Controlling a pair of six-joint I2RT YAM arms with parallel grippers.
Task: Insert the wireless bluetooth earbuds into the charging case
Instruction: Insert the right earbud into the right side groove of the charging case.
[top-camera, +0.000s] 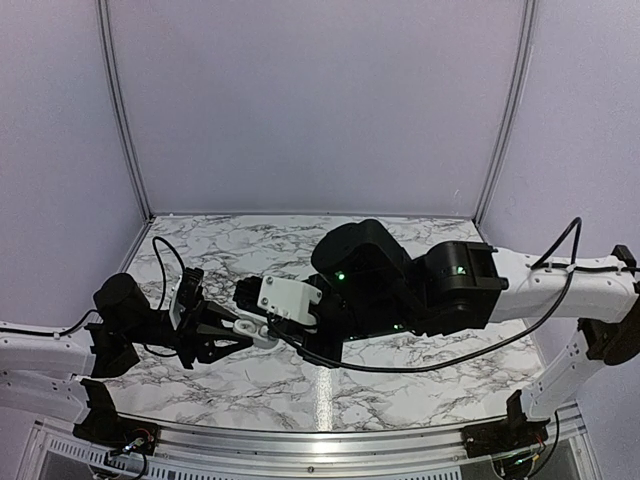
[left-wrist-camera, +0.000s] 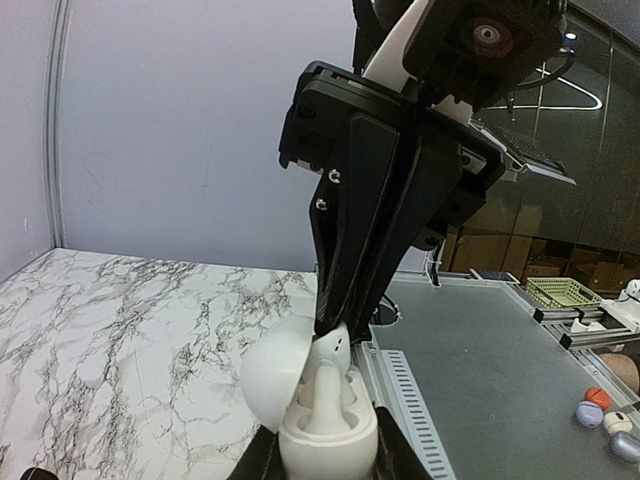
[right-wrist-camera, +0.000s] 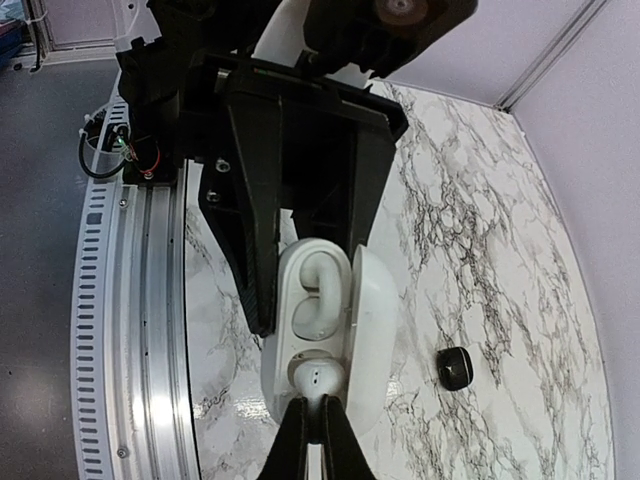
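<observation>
Left gripper (left-wrist-camera: 328, 462) is clamped on the white charging case (left-wrist-camera: 330, 430), lid open, above the surface (top-camera: 400, 390) close to its near edge. Right gripper (right-wrist-camera: 312, 415) is pinched narrow on a white earbud (right-wrist-camera: 318, 375) at one case socket. A second earbud (right-wrist-camera: 315, 290) sits seated. Open marble extends toward the far edge.

This looks like a robotics lab test cell. A marble-patterned tabletop (top-camera: 400, 395) is enclosed by plain pale wall panels (top-camera: 310, 100) in aluminium posts (top-camera: 124, 110). A left arm (top-camera: 40, 355) and a right arm (top-camera: 560, 285) are bolted at a metal rail (top-camera: 320, 432), with exposed cables (top-camera: 450, 362).
</observation>
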